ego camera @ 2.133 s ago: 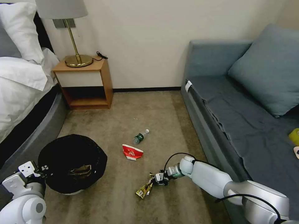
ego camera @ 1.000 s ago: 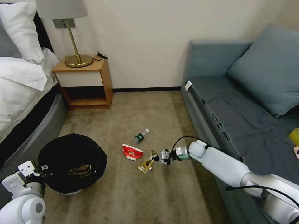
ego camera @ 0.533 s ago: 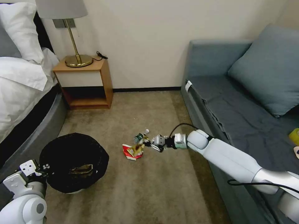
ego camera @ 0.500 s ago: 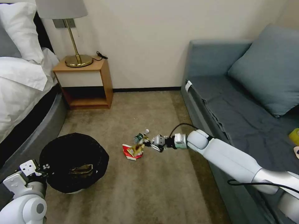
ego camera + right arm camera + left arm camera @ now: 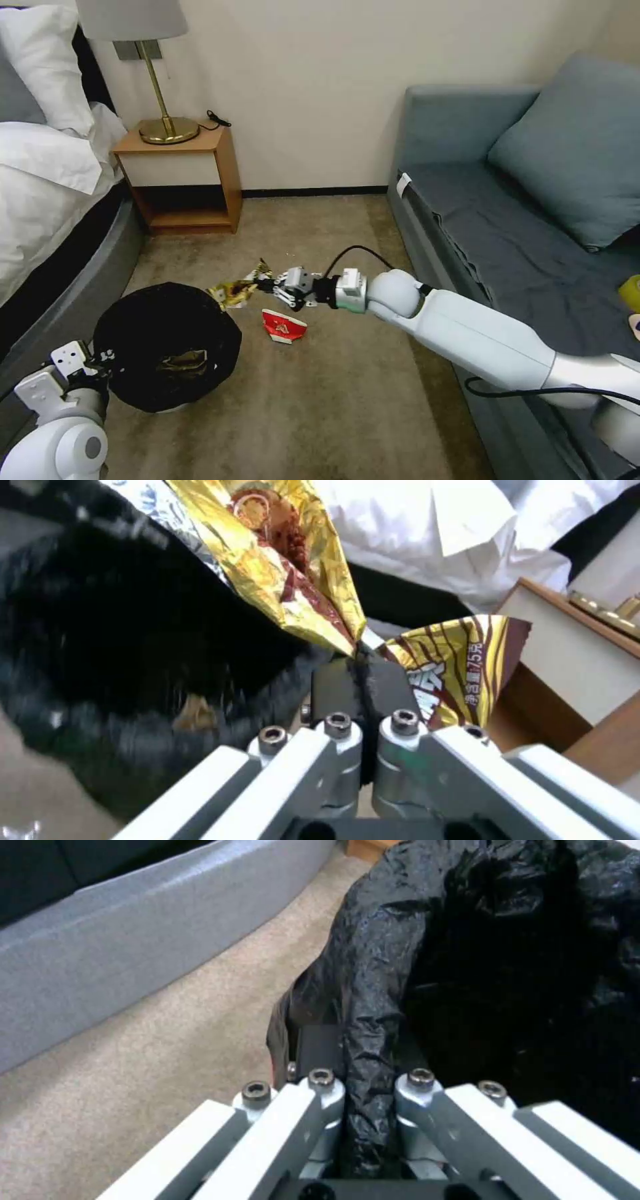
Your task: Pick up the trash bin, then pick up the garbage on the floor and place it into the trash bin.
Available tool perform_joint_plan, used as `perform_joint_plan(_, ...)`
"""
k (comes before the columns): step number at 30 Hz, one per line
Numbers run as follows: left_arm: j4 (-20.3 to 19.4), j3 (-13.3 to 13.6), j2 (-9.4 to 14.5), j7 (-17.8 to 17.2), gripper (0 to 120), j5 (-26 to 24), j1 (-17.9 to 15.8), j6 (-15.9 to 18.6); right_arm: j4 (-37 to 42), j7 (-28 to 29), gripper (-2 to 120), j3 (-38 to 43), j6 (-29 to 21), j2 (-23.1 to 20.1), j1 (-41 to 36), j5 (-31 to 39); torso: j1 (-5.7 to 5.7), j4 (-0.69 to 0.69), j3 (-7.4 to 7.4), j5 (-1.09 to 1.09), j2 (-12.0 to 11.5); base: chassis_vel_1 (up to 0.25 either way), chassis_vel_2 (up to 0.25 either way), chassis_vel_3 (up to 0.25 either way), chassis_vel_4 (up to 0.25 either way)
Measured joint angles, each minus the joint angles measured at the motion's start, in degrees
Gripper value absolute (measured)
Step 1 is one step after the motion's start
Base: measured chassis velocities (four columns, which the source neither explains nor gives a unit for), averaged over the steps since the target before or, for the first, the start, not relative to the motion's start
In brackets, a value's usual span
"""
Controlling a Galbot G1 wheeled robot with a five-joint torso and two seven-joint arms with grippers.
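Nearby, red cup (image 5: 283, 326) beside bin (image 5: 167, 347)

Both arms are glossy white with rounded joints. A black cable (image 5: 357, 252) loops behind the right gripper (image 5: 285, 288). Dark hex screws (image 5: 322, 1076) stud the grey finger links.

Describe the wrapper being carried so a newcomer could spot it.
Start at the black-lined trash bin by the bed. Just past its far rim, the right gripper pinches a crinkled gold wrapper in the air, unlike the red-and-white cup lying on the carpet.

Open carpet (image 5: 320, 400) between bed (image 5: 60, 267) and sofa (image 5: 507, 267); red cup (image 5: 283, 327) lies just beside the trash bin (image 5: 167, 347), whose mouth gapes unobstructed.
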Motion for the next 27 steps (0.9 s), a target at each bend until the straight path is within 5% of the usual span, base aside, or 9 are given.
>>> perform_joint_plan(27,-1.30,1.10,-1.38,0.28,4,0.44,-0.14,0.12,-3.75,12.74,0,-13.37,-4.06,14.79,2.55,3.83,0.00,0.00,0.01,0.00,0.00,0.000,0.000,0.000,0.000)
